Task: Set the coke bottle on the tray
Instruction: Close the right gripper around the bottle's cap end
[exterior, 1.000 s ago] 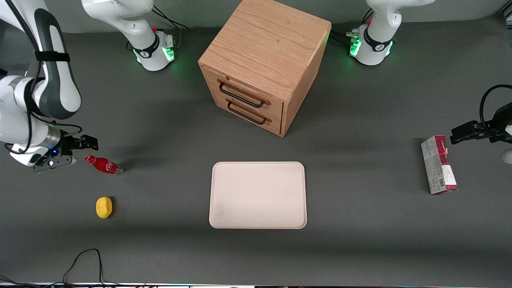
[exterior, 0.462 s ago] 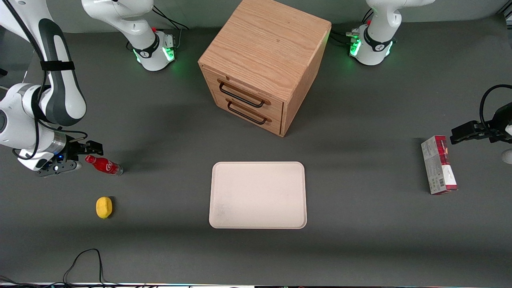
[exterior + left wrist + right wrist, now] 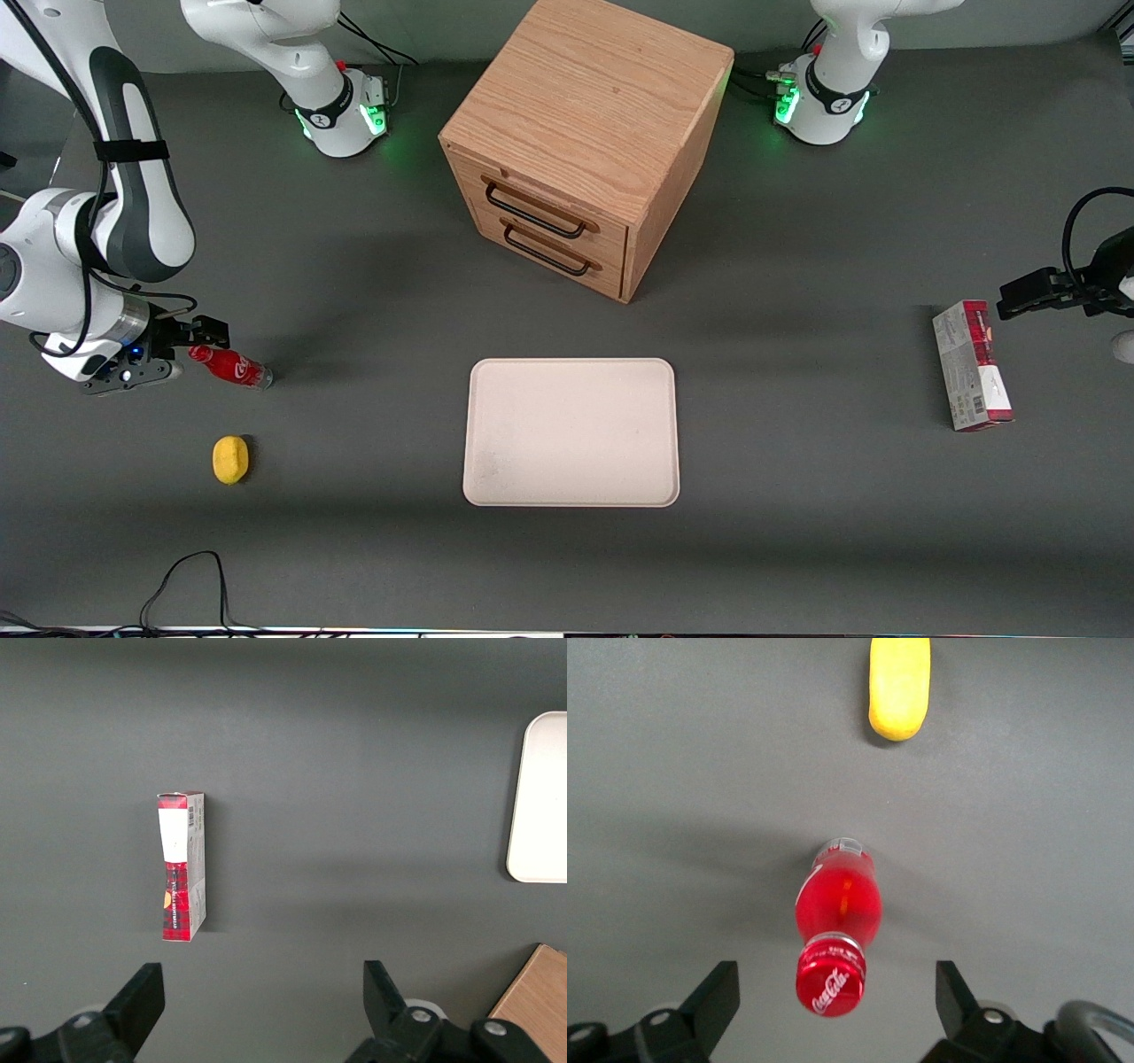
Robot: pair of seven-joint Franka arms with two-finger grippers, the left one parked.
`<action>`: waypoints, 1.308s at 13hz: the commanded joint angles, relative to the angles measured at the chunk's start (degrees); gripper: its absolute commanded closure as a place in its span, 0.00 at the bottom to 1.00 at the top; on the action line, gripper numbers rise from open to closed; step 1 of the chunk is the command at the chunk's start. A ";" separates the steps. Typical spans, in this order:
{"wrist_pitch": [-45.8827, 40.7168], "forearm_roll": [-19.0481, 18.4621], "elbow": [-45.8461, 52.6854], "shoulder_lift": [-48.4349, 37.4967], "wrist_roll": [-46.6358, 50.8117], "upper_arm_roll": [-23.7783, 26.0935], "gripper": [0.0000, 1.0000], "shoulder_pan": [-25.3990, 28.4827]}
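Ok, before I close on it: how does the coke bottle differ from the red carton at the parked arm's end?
The coke bottle is small, rounded and capped, red with a clear base; the carton is a longer, flat-sided box, red and grey. The coke bottle lies on its side between the open fingers of the gripper, with a lemon nearer the front camera; the carton lies flat on the table. Both are partly red, and neither is on the tray.
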 commanded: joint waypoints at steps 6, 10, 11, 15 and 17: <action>0.20 1.42 0.88 0.85 -0.35 -0.08 1.00 0.33; -2.15 1.42 1.84 -0.64 0.18 0.01 1.00 0.42; -6.43 1.42 3.76 -1.43 0.27 0.10 1.00 0.42; -33.83 1.34 24.28 -2.50 0.36 0.89 1.00 0.42; -44.58 1.25 33.97 -1.97 0.36 0.80 1.00 0.33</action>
